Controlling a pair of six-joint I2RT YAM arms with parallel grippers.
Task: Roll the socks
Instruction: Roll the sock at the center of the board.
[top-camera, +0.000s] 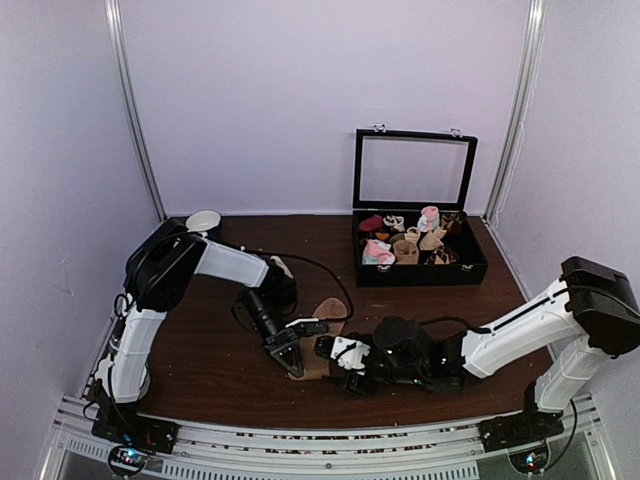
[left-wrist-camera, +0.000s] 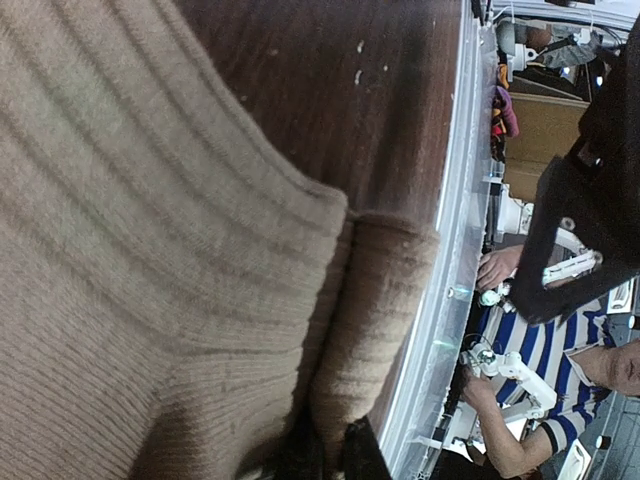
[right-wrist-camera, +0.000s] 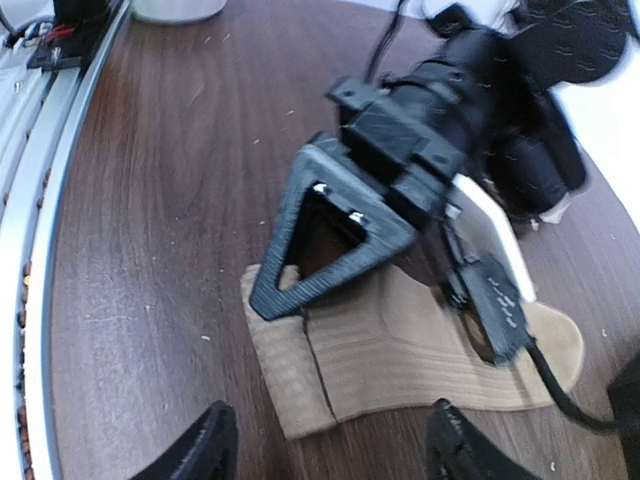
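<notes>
Soft even light, slight wrist-view blur

socks: ribbed knit cloth, matt | table: dark wood, faint sheen | left fingers: matt black plastic

The left tool hides part of the socks; contents of the box are indistinct.

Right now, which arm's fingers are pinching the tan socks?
The left arm's fingers: they are shut on the tan socks' cuff end. The right arm's fingers stand open, not touching them.
</notes>
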